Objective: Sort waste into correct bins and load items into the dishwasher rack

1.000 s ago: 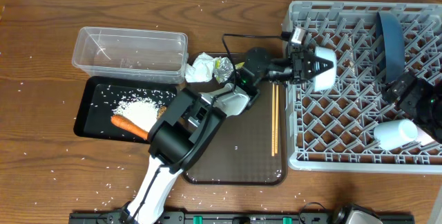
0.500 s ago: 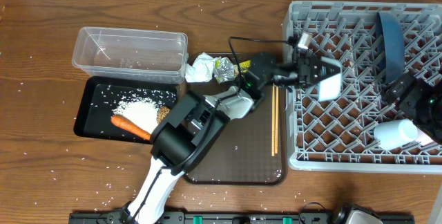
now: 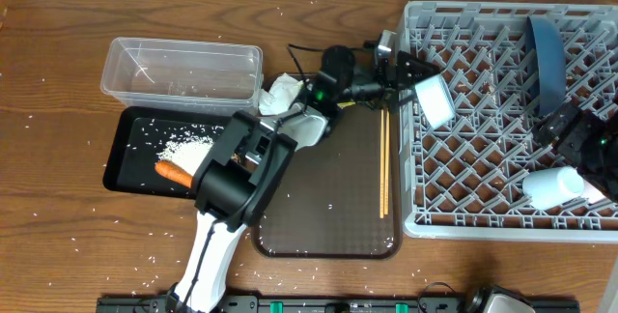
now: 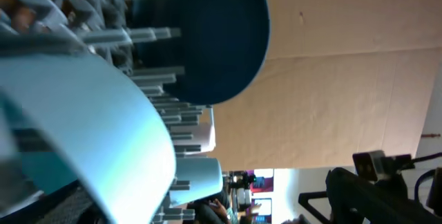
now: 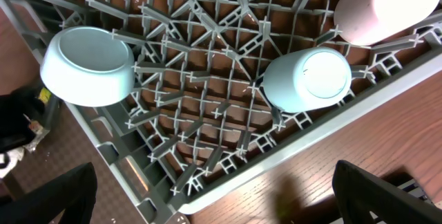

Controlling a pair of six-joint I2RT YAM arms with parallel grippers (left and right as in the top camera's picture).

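Left hand open (right hand spread)

— Where is the white bowl?
— Tipped on its side, at the left of the grey rack.
— And the blue plate?
— Standing on its edge, far right in the rack.

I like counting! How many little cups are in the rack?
2: a light-blue cup in the grey rack near its edge, a pink cup just beside it. Some may be hidden.
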